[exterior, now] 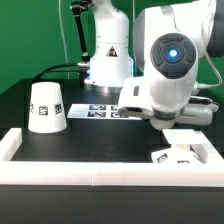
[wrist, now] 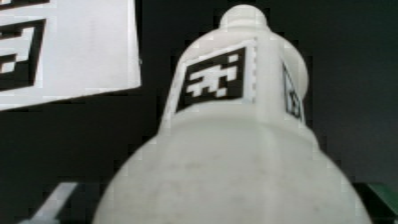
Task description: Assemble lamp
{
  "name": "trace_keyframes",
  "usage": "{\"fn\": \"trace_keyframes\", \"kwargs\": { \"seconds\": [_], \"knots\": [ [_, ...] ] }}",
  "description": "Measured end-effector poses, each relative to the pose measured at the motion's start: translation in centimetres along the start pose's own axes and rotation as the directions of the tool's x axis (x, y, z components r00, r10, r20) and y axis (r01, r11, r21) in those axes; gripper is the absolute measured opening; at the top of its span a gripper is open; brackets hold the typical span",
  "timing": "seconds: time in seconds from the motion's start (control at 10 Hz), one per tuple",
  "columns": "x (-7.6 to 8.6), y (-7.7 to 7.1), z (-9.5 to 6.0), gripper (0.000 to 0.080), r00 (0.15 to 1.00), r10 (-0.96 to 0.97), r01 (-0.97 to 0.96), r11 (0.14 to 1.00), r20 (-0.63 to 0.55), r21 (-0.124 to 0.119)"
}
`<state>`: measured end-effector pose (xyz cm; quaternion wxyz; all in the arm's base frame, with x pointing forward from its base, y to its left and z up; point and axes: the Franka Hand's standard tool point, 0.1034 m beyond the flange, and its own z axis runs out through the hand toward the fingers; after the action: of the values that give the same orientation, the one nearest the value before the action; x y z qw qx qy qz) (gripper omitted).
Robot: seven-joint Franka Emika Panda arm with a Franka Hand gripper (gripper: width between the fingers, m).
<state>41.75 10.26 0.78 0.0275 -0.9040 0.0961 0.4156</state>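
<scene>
The bulb [wrist: 222, 120] fills the wrist view, directly ahead of the hand [wrist: 210, 208]. Only a grey sliver of the hand shows, but it is pinching the bulb. The bulb's long axis runs away from the hand: round end nearest, narrow end farthest, over the worktop [wrist: 338, 40] near the marker board [wrist: 63, 50]. The step is probably bulb pickup. Next, align the narrow end with the base [exterior: 188, 142]. The shade [exterior: 45, 105] stands well apart.

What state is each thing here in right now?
Shade: upright on the table, wide end down, untouched.
Base: flat on the table, nothing on it.
Bulb: fills the wrist view; gripped.
</scene>
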Motion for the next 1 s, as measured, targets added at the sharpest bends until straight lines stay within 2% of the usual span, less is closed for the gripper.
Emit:
{"fn": "trace_keyframes", "kwargs": {
  "seconds": [0.4,0.5,0.6,0.8,0.9,1.0],
  "knots": [
    [0.4,0.4,-1.2,0.0574,1.000,-0.016,0.016,1.000,-0.014,0.011],
    [0.3,0.5,-2.0,0.0574,0.999,-0.035,0.035,0.999,-0.013,0.014],
    [0.1,0.7,-3.3,0.0575,0.998,-0.057,0.057,0.998,-0.015,0.018],
    [-1.3,1.1,-7.4,0.0576,0.996,-0.079,0.080,0.996,-0.030,0.035],
    [-1.3,1.1,-9.6,0.0576,0.995,-0.085,0.087,0.995,-0.046,0.045],
    [-1.5,1.2,-10.9,0.0576,0.995,-0.089,0.091,0.995,-0.048,0.048]
  ]
}}
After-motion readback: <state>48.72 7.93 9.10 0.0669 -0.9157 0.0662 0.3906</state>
